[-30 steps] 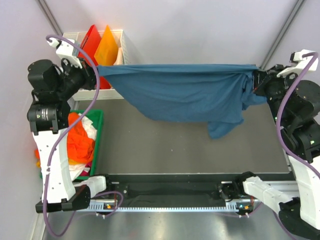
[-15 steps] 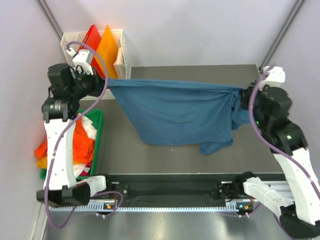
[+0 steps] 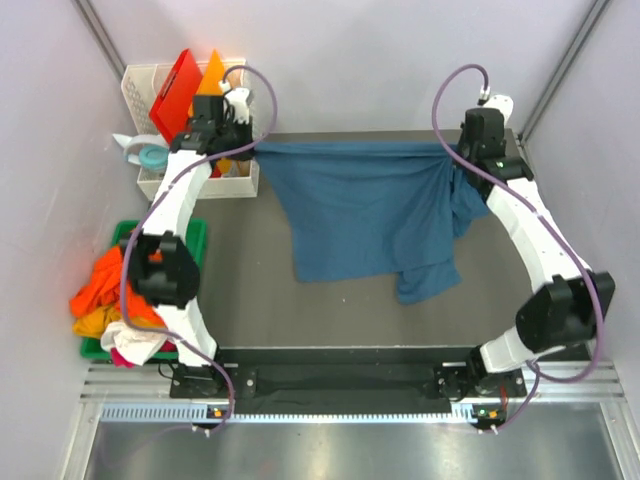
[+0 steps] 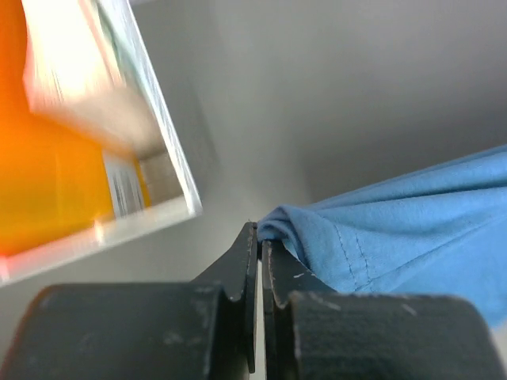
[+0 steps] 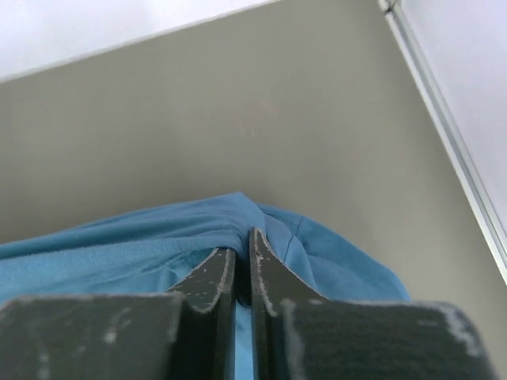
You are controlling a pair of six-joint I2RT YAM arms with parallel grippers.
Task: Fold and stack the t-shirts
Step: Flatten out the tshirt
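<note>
L wrist cam: left gripper jaws all but closed, a hair of gap between them. The tips pinch a bunched, stitched hem edge of the teal t-shirt. Cloth runs off to the right of frame. Upper left there is a blurred white rack w/ orange inside, too smeared to name.

R wrist cam: right gripper jaws pressed together on a raised fold of the same shirt. Fabric spreads left and right of the tips across the lower frame. Beyond it lie bare grey table, a pale wall along the top, and a metal rail slanting down the right side.

Neither wrist cam shows the other arm or the shirt as a whole; the top cam does. Both grippers sit in the upper part of frame, L near upper left-centre, R at upper right. The shirt's top edge is stretched straight between them. The body spreads down toward frame centre over the table, w/ a loose flap bunched at lower right of the cloth. Can't tell how much of it is lifted off the surface.

Only the top cam shows the rest:
- Red board and orange board stand in the rack, just left of the L gripper.
- Green bin is at mid-left.
- A heap of shirts, orange, yellow & white, spills over the bin's left side, well apart from the teal one.
</note>
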